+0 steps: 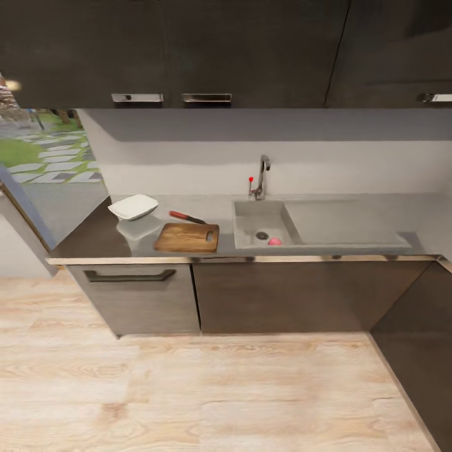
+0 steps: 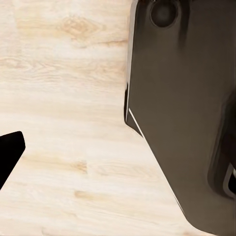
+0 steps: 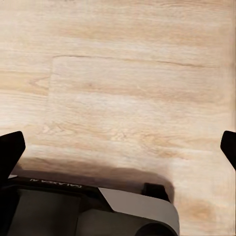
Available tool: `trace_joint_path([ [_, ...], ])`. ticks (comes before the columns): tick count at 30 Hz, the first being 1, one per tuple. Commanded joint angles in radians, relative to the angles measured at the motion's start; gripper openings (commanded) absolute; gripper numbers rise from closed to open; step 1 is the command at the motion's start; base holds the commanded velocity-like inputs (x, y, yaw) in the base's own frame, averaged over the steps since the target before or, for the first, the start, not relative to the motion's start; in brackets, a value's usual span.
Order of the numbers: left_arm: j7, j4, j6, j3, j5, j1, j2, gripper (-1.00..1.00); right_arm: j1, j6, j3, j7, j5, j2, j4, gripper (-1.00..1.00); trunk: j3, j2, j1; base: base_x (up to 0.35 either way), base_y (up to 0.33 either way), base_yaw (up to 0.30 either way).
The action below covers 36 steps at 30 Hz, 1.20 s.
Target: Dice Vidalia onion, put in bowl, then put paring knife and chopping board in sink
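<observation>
**Onion in the sink, both claws low over the floor**

Onion (image 1: 274, 241) sits in the sink (image 1: 263, 227), small and rounded, pinkish in this render, just beside the round drain and toward the front wall of the basin. Lies well ahead of the robot, across a stretch of wooden floor (image 1: 188, 389), so out of reach for now.

On the table (image 1: 100, 238), beside the sink on the robot's left: chopping board (image 1: 188, 238) with its long axis along the front edge and its handle slot toward the sink. Knife (image 1: 186, 217) just behind the board, lying roughly along the same line, red handle toward the bowl (image 1: 133, 206), blade toward the sink. Bowl farther left, near the board but apart from it.

Seen from the head, sink a little right of centre, so probably the right arm's job to fetch the onion, once the base has closed in on the cabinets.

Right claw (image 3: 118, 147) spread wide, a dark fingertip at each side of its wrist view, nothing between but floor, nothing held or touched. Left claw (image 2: 118, 150) pointed at floor beside the robot's dark body; one fingertip (image 2: 10, 152) visible, the other lost against that body, so cannot tell how far apart; nothing visible in its grip.
</observation>
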Motion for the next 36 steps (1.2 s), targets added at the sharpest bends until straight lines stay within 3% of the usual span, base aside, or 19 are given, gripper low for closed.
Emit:
trace_joint_path([
  [1, 0.003, -0.002, -0.001, 0.001, 0.002, 0.001, 0.000, 1.00, -0.001, -0.003, 0.007, 0.000, -0.007, 0.000, 0.001, 1.00, 0.000, -0.001, 0.001, 0.106, -0.308, 0.138],
  [17, 0.003, -0.001, -0.001, 0.001, 0.003, 0.001, 0.000, 1.00, -0.001, -0.003, 0.007, 0.000, -0.007, -0.001, 0.001, 1.00, 0.001, -0.001, 0.001, 0.105, -0.289, 0.016],
  [36, 0.003, 0.003, -0.001, 0.001, 0.002, 0.001, 0.000, 1.00, -0.001, -0.003, 0.007, 0.000, -0.007, -0.002, 0.001, 1.00, 0.001, -0.001, 0.001, 0.009, -0.015, 0.000],
])
